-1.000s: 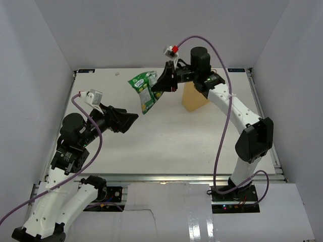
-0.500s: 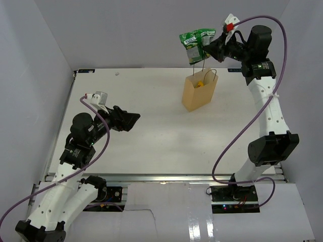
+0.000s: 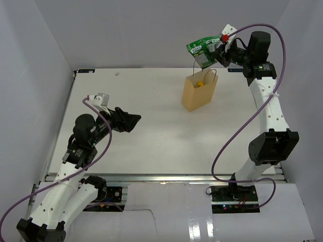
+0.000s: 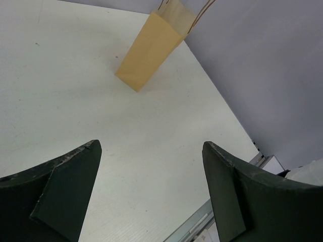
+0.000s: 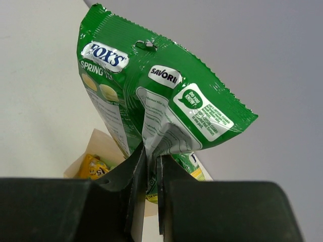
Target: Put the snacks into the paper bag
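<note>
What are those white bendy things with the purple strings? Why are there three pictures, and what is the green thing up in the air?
The white bendy things are two robot arms, a left arm and a right arm, bolted to the near edge of a white table. The purple strings are their cables. One picture comes from a camera above and behind the arms. The other two come from small cameras on the wrists, so you see each arm's own dark fingers at the bottom.

A brown paper bag stands on the table, with a yellow packet already inside. The right pincer is shut on a green sweet pouch, holding it in the air, seemingly over the bag's open top. The left pincer is open and holds nothing.
</note>
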Action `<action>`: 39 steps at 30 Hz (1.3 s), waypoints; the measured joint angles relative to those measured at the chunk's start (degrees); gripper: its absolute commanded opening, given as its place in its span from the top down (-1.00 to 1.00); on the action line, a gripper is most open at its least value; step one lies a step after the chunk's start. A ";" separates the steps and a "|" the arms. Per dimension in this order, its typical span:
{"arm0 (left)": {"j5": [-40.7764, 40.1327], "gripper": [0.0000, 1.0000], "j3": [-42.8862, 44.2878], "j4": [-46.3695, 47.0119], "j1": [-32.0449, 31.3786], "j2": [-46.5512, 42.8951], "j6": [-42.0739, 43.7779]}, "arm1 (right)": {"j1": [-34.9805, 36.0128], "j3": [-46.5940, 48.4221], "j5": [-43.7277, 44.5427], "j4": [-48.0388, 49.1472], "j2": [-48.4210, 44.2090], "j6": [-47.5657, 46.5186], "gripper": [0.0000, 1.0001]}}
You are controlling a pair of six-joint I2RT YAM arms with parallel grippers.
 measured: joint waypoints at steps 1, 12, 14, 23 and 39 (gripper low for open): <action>0.00 -0.84 -0.35 0.11 0.00 -0.22 -0.02 | 0.00 -0.50 -0.22 -0.59 0.07 -0.74 0.85; 0.00 -0.84 -1.44 0.11 0.00 -0.79 -0.52 | 0.09 -1.25 -4.70 -4.48 3.93 -6.14 0.83; 0.00 -0.84 -1.44 0.11 0.00 -0.76 -0.66 | 0.48 -1.86 -4.98 -4.52 4.24 -6.51 0.82; 0.00 -0.85 -1.44 0.11 0.00 -0.50 -0.83 | 1.51 -2.78 -6.49 -4.37 6.84 -5.57 0.75; -0.02 -0.85 -1.44 0.09 0.00 -0.26 -0.79 | 1.62 -2.78 -7.78 -1.75 9.01 -2.32 -0.36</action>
